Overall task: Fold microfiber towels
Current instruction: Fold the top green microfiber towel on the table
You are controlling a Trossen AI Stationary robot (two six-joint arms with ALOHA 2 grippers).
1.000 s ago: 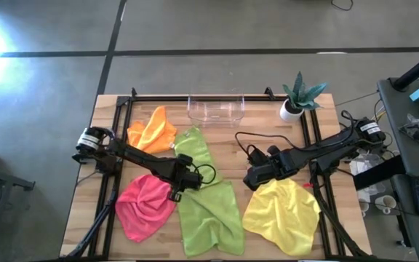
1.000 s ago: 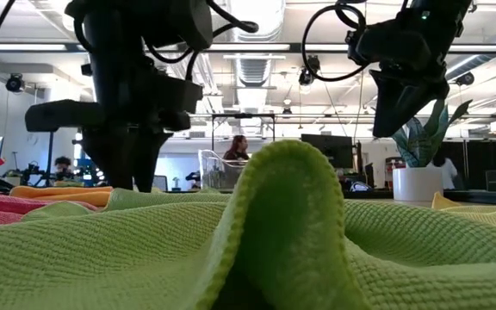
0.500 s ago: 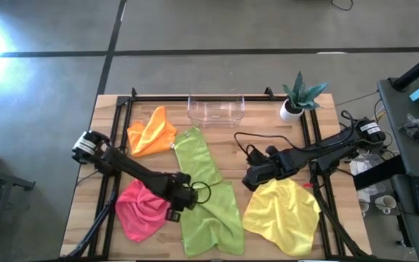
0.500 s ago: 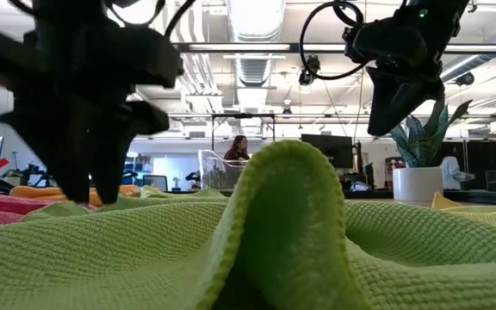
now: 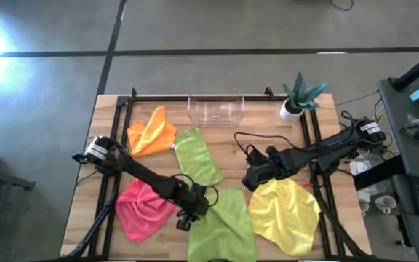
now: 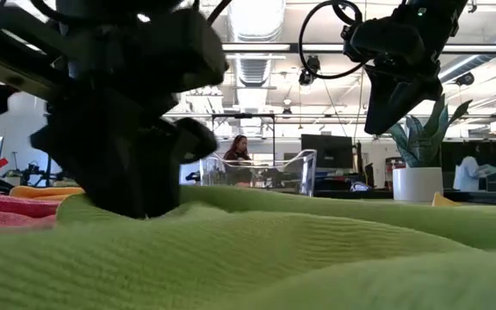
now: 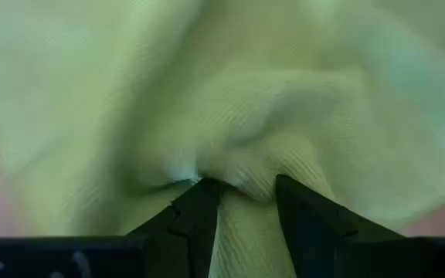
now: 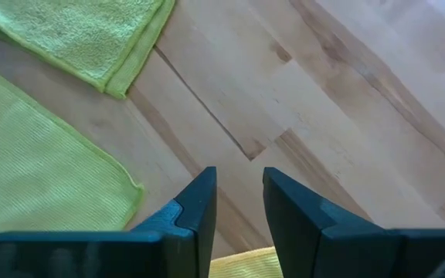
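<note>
Table (image 5: 268, 142): wooden top carrying five cloths; the clear bin (image 5: 216, 108) at its far edge serves as the landmark below
Near green towel (image 5: 222, 227): lies toward the front of the table from the bin, running off the front edge in the high view; its top corner is bunched where the left gripper sits; risk: the fingers are still apart, so a pull could let the fabric slip free, or drag the whole cloth off the table
Yellow towel (image 5: 284, 215): front-right of the bin, crumpled; no arm is on it
Pink towel (image 5: 142, 207): front-left of the bin, just beside the left arm; risk: the arm could snag it in a sweep
Second green towel (image 5: 197, 154): directly in front of the bin, flat
Orange towel (image 5: 151, 131): left of the bin, heaped
Left gripper (image 7: 239, 202): part open, pressed down on the near green towel; fabric rises between its fingers
Right gripper (image 8: 238, 202): fingers parted over bare wood, grasping nothing; front-right of the bin, beside the yellow towel's edge
</note>
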